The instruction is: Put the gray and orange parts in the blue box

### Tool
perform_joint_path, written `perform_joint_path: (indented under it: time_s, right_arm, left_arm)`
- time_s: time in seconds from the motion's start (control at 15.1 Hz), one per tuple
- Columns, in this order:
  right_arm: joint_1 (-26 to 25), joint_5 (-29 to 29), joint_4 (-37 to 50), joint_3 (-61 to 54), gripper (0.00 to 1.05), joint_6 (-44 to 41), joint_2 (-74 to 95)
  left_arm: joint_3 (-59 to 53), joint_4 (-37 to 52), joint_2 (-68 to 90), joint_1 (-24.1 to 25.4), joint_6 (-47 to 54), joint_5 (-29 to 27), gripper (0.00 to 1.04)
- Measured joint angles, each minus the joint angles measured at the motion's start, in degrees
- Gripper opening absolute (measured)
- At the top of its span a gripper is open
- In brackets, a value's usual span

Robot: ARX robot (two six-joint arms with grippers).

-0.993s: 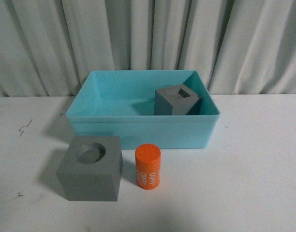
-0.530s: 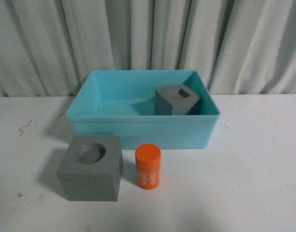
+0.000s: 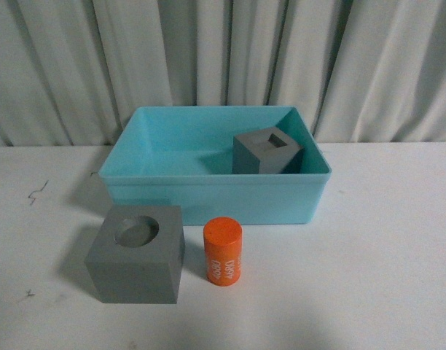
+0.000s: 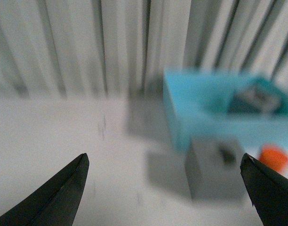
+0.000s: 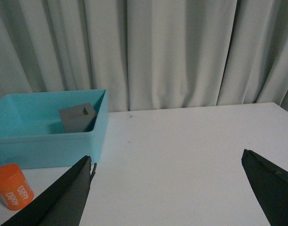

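The box (image 3: 216,200) sits in the middle of the front view on a white table (image 3: 383,277), with a curtain (image 3: 208,51) behind it. One gray cube with a square hole (image 3: 267,153) lies inside the box, at its right side, so that part looks done. The other gray cube, with a round hole (image 3: 135,255), stands on the table at the lower left, in front of the box. The orange part (image 3: 223,251) stands upright just beside it, to its right. Both wait near the box wall, so each likely needs only a short lift over the rim. No arm shows in the front view. The left gripper (image 4: 163,160) has its jaws far apart and holds nothing; its picture is blurry, but the round-hole cube lies ahead of it. The right gripper (image 5: 166,155) is spread wide too, and empty. Wide jaws probably make it easy to fit around a cube.
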Motion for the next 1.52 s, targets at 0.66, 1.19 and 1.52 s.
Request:
perform_joint_path:
  time_s: [0.66,1.19,1.52]
  right_arm:
    - [0.0,0.0,0.0,0.0,0.98,0.0,0.0]
    - [0.0,-0.1,0.0,0.0,0.98,0.0,0.0]
    - [0.0,-0.1,0.0,0.0,0.98,0.0,0.0]
  left_arm:
    - [28.1,9.1,64.5,-11.7,-5.8,-3.8,0.98]
    - [30.9,21.5,83.8,-18.1,1.1,-4.8,0.98]
    - [36.0,23.9,92.5,-16.5,2.8,-5.7,0.98]
